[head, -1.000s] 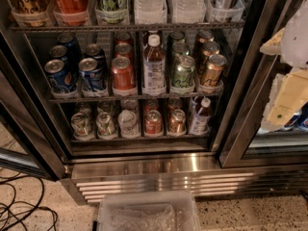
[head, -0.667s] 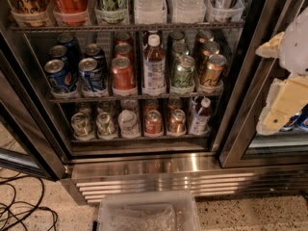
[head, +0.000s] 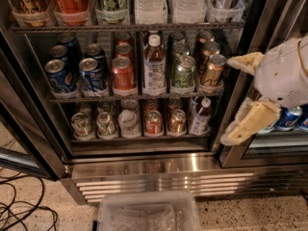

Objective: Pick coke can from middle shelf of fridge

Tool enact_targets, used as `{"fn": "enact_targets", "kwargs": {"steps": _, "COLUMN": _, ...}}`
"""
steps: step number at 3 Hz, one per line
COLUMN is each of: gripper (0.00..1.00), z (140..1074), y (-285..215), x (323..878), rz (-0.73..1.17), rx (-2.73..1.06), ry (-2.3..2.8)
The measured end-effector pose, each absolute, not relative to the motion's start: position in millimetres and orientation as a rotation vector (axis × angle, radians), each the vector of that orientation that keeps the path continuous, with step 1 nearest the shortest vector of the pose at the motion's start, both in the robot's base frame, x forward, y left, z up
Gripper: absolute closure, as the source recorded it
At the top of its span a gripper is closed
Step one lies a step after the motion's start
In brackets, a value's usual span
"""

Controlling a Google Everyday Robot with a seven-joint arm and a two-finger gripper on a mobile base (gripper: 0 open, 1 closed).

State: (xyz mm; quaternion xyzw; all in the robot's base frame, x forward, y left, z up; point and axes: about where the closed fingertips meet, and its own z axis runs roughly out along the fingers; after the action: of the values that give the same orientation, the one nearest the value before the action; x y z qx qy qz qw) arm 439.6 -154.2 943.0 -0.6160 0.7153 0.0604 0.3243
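My pincer (head: 235,100) hangs at the right side of the scene, in front of the dark door post between the open compartment and the glass door on the right. Its two pale fingers (head: 246,61) are spread wide, one above the other, with nothing between them. The upper finger points left toward the middle shelf (head: 134,97), and its tip is just beside a bronze can (head: 212,71) at the right end of that shelf.

The coke can (head: 123,73) stands upright in the near row of the middle shelf of the fridge (head: 159,170), left of centre and well apart from my pincer. More red cans line up behind it. To its left stand two blue Pepsi cans (head: 91,76). To its right stands a white-capped bottle (head: 154,66), then a green can (head: 183,72).

On the shelf above, a taller red Coca-Cola can (head: 72,1) sits in a clear tray. The shelf below holds a row of smaller cans (head: 154,122). A clear plastic bin (head: 149,215) sits on the speckled floor in front of the steel base. Black cables (head: 24,211) lie at the near left.
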Motion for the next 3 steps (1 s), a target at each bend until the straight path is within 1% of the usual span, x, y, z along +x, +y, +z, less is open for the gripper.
{"fn": "enact_targets", "kwargs": {"steps": 2, "gripper": 0.00, "z": 900, "y": -74, "x": 422, "rz": 0.390, "rx": -1.440, "ry": 1.728}}
{"fn": "enact_targets", "kwargs": {"steps": 3, "gripper": 0.00, "z": 876, "y": -43, "x": 415, "rz": 0.481, "rx": -1.336, "ry": 1.701}}
